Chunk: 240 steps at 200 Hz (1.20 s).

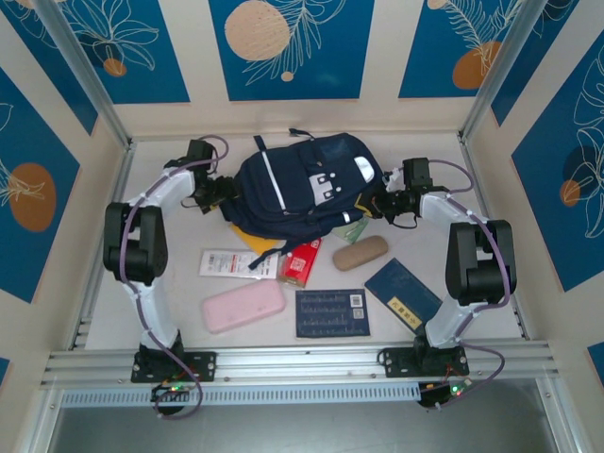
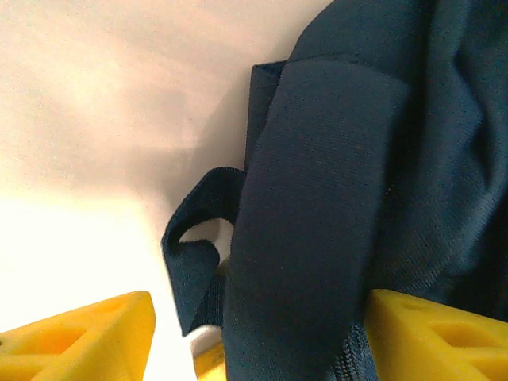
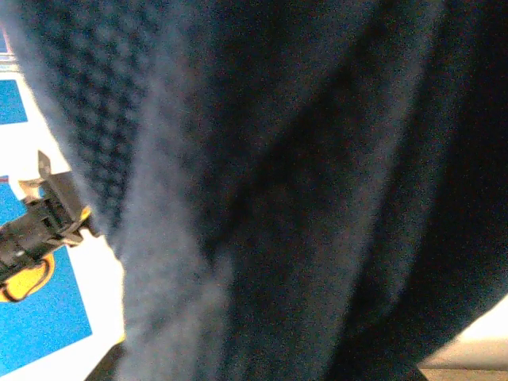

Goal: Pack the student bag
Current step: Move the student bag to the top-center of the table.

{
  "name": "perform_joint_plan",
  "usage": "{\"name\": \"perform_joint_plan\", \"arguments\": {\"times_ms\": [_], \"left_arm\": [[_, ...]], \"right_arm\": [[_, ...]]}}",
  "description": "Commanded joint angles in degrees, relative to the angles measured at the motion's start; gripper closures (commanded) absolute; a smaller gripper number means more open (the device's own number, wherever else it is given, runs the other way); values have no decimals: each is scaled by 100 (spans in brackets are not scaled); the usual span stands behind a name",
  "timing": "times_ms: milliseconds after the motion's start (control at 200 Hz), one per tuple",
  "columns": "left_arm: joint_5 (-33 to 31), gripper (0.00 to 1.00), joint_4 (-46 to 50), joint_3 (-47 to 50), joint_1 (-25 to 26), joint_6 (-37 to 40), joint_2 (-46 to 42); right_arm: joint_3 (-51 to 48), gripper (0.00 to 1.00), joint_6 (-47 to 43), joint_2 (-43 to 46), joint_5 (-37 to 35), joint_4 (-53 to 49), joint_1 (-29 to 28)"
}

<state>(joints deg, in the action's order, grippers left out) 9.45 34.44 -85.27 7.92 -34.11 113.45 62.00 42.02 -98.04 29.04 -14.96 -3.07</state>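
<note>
White tabletop, student bag lying at the back between both arms. Left wrist cam: left gripper spread wide around its padded strap. Right gripper buried in fabric, grip unclear.

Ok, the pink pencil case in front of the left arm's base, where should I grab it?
Grip the pink pencil case across its short width at mid-length, coming straight down from above. It lies flat on the table, long axis roughly left to right, and both long edges look free for the fingers.
</note>
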Motion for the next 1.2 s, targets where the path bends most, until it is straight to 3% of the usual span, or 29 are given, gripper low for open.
{"name": "perform_joint_plan", "arguments": {"times_ms": [0,90,280,370,480,675,885,1110,1195], "left_arm": [[733,34,-275,17,-45,-175,250],[1185,46,-686,145,-52,-362,233],[1807,90,-1150,204,-25,-579,30],[1870,100,-1176,183,-14,-593,-180],[1767,100,-1048,70,-12,-518,-444],[1831,100,-1027,-59,7,-613,-780],[1809,100,-876,21,10,-702,-1381],[1509,100,-565,776,330,-712,-2355],[1250,77,-367,1228,480,-720,-2608]], "right_arm": [[-99,97,82,76,387,159,10],[-157,97,104,41,394,229,9],[-270,98,153,137,350,362,-42],[-263,99,157,272,358,421,-106],[-194,100,350,545,442,505,-200],[-51,100,1691,1216,679,903,-291],[417,100,1468,2248,-185,-496,-555],[-921,98,1385,3781,-1243,-1285,-1012],[-1761,97,1666,4240,-1493,-1202,-1133]]}}
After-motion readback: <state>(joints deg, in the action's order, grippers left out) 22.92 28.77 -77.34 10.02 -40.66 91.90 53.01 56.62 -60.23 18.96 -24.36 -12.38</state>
